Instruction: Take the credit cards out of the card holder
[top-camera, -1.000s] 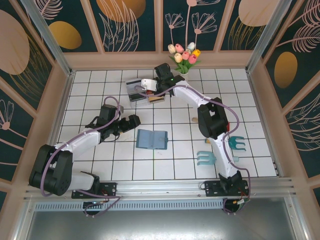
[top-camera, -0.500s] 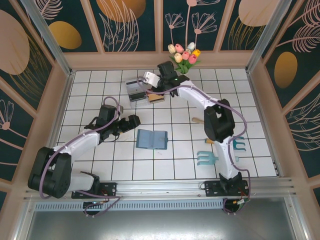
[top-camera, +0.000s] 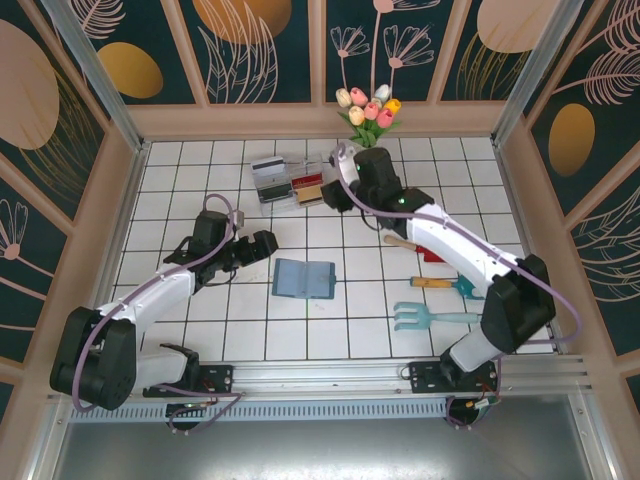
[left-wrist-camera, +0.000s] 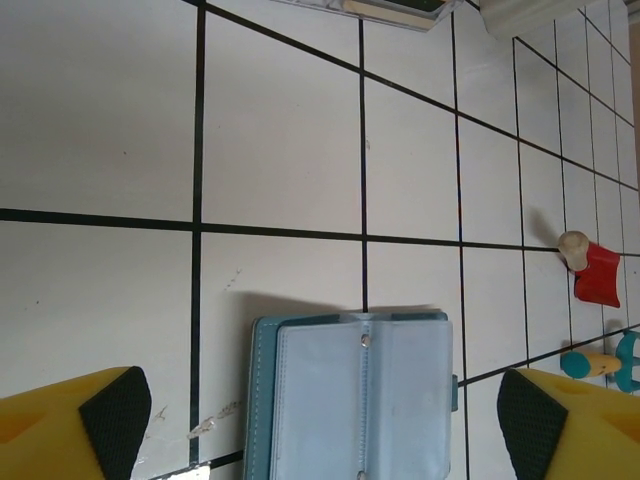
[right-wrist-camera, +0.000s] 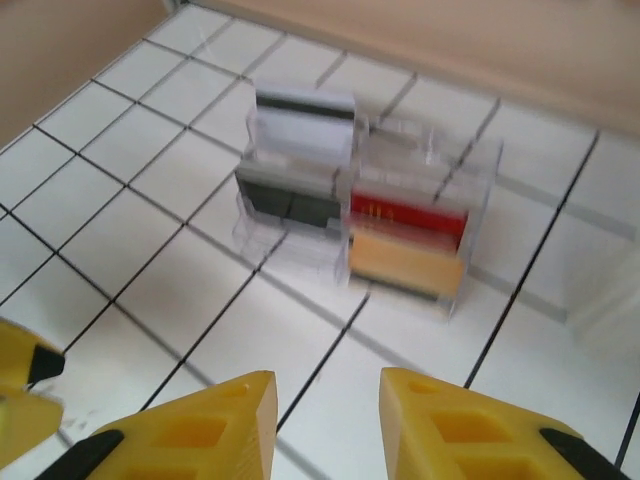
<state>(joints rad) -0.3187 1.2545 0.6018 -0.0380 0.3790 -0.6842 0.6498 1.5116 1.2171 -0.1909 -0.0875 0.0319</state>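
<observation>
A white tiled surface (top-camera: 330, 335) fills a walled enclosure, with two robot arms mounted at its near edge. The right arm (top-camera: 455, 245) stretches toward the far wall. The left arm (top-camera: 150, 290) lies low across the left side.

A pale blue hand rake (top-camera: 425, 317) rests near the right arm's base.

The teal card holder (top-camera: 303, 279) lies open and flat near the middle of the surface, inner sleeves facing up. The left fingers (left-wrist-camera: 112, 418) sit just left of it, spread wide and holding nothing. From the left wrist, they frame the holder's two sides without touching it.

A clear two-compartment tray (top-camera: 285, 180) stands near the far wall, just left of the right arm's wrist. The right fingers (right-wrist-camera: 440, 430) point at it from a short way off, parted with nothing between them.

The credit cards (right-wrist-camera: 405, 215) stand in the tray: pale and dark grey ones on the left, red and tan-gold ones on the right. That view is blurred, so there appear to be four.
</observation>
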